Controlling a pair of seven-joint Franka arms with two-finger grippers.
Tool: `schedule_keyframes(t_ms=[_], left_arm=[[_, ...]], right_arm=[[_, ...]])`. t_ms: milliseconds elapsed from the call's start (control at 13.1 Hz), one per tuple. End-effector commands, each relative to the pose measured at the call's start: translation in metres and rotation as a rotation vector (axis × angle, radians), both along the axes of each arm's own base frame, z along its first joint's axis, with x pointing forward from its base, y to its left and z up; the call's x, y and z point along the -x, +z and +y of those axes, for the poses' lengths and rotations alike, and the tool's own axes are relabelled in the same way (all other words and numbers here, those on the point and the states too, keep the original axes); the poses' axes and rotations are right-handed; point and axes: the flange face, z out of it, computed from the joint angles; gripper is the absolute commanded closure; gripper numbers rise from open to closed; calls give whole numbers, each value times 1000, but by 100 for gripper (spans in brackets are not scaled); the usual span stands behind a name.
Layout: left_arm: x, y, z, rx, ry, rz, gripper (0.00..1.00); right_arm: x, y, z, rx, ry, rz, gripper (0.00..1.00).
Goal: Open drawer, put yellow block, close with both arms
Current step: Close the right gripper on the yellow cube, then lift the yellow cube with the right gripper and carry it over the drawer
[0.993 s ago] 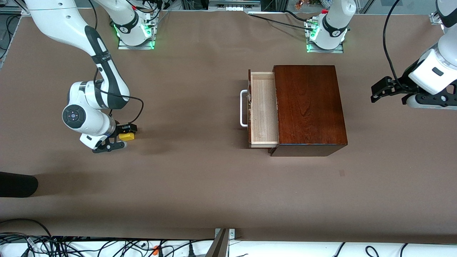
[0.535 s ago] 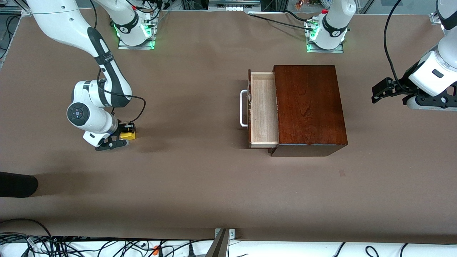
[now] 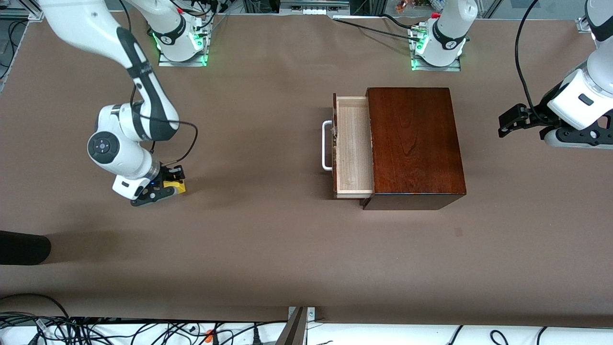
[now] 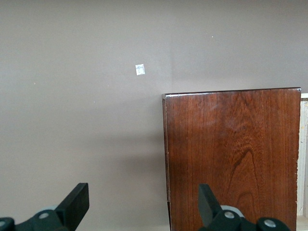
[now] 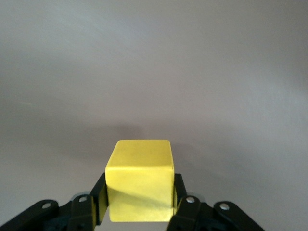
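Observation:
The drawer (image 3: 353,146) stands pulled out of the dark-brown wooden box (image 3: 414,143), its pale tray empty and its white handle (image 3: 326,145) toward the right arm's end. The box also shows in the left wrist view (image 4: 233,154). My right gripper (image 3: 171,184) is shut on the yellow block (image 3: 176,186) just above the table at the right arm's end; the block fills the gap between the fingers in the right wrist view (image 5: 140,180). My left gripper (image 3: 508,123) is open and empty, held above the table at the left arm's end beside the box.
A small white mark (image 4: 140,69) lies on the brown table near the box. A dark object (image 3: 24,247) sticks in at the right arm's end, nearer the front camera. Cables (image 3: 96,328) run along the table's front edge.
My right gripper, shut on the yellow block, has lifted and turned slightly, carrying the block a little toward the drawer. The left arm has barely moved.

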Motion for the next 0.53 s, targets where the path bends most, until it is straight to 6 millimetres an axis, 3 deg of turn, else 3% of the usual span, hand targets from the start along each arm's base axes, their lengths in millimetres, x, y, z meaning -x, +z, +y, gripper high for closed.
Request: schedule_keyframes(t_ms=[0,76,229,382,458], left_arm=[[-2,4,3,-24,-20,2,0],[-2,4,3,-24,-20,2,0],[-2,4,3,-24,-20,3,0],[-2,4,1,-22,-23,2,0],[-2,4,1,-22,-23,2,0]], right_arm=[[-8,70,64,-31,157,13,96],[-6,88,96,-40,202,28,97],[10,113,183,-56,330,-7,97],[17,131,238,-33,447,-67,96],[30,140,277,23,543,-91,96]])
